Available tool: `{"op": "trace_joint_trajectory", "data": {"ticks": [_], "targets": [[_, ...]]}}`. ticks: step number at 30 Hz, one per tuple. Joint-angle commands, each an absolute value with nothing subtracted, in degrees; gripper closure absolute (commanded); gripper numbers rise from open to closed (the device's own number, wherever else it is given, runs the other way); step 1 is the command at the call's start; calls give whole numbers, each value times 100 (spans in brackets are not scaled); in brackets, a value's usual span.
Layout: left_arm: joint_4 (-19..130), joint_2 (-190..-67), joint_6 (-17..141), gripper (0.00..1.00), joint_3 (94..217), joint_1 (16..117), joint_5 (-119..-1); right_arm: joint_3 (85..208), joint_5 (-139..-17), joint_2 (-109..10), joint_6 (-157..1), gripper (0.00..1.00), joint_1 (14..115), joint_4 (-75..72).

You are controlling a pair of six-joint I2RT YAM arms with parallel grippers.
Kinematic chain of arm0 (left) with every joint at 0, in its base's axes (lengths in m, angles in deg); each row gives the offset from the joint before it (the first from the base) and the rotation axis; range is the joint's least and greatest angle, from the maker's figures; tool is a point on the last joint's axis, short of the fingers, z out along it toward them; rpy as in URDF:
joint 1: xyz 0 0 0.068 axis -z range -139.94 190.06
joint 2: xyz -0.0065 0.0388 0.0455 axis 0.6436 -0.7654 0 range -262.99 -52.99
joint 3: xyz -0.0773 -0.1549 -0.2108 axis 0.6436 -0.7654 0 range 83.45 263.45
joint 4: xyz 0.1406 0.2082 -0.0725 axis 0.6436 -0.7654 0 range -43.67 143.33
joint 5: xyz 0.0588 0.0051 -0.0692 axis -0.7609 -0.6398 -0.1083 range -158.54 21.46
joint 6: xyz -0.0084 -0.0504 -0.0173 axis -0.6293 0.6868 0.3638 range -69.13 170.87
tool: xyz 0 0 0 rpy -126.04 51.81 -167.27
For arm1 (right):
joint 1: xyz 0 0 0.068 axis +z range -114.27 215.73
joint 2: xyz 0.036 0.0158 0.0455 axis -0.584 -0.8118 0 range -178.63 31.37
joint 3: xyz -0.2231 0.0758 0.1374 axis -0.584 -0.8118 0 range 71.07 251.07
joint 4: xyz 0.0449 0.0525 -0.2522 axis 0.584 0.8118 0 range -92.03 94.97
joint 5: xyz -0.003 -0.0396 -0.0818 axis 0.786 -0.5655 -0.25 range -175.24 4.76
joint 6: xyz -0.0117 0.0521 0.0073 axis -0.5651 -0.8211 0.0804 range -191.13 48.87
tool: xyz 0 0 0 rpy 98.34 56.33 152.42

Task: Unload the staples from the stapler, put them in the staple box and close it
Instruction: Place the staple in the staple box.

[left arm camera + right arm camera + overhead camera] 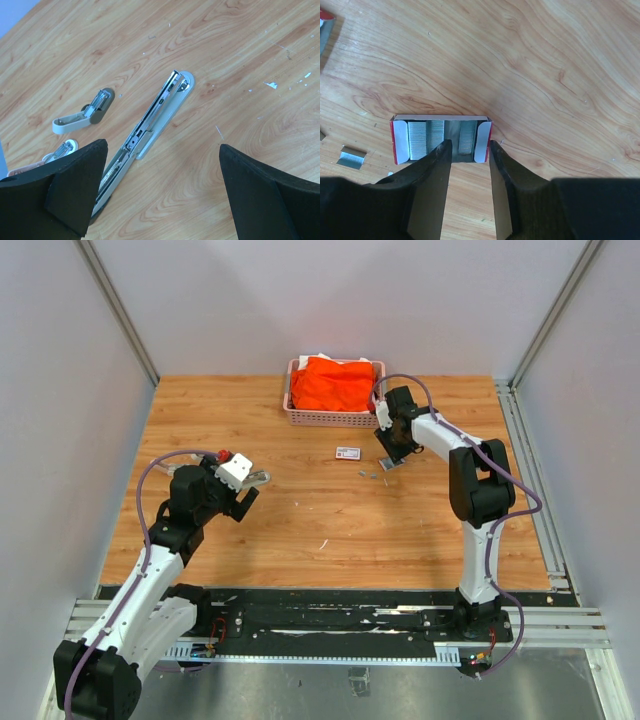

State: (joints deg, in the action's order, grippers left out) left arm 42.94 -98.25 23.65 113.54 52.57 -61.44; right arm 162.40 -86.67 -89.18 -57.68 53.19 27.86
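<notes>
Wood everywhere below: looking down on a pale-grained table [300, 530], scuffed and flecked with small white specks. Finding at its far edge a pink latticed plastic basket [300, 416], rectangular, carrying a crumpled orange cloth [335, 383] heaped to the rim, with a scrap of white behind it. Seeing, right under the right gripper [468, 146], a small white cardboard box [440, 118] with red ends, lying open and holding silvery staples [417, 141] packed in neat ribbed blocks, with a dark gap in the middle. Noting the right fingers [430, 185], black and wedge-shaped, standing partly apart over the box's near wall and gripping nothing visible. Spotting one short loose strip [351, 156] of the same shiny metal lying flat on the wood just left of the box, and tiny bits [368, 475] scattered near that gripper in the top view. Turning to the left gripper [162, 145]: hanging spread wide, holding nothing, its matte black pads framing a long metal stapler [155, 120] folded out flat on the wood, narrow channel facing up. Failing to tell whether anything is lying in that channel. Catching two smaller white staplers [75, 119] propped open just left of it.
</notes>
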Motion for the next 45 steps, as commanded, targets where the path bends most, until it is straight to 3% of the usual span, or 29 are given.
{"op": "trace_joint_trajectory", "data": {"ticks": [1,20,24,32,45], "targets": [[4463,-9791,2292,2,11295,5263,-6195,16337,-8629,-9065,-5805,63,5198,2917],[4454,-9793,2301,2,11301,5263,-6194,16355,-8612,-9067,-5830,75,5131,2951],[4454,-9794,2296,2,11301,5263,-6190,16367,-8622,-9062,-5834,75,5129,2952],[4454,-9800,2301,2,11301,5263,-6190,16378,-8569,-8937,-5854,64,5130,2946],[4462,-9843,2301,2,11302,5263,-6186,16531,-8548,-9129,-5960,62,5129,2899]]}}
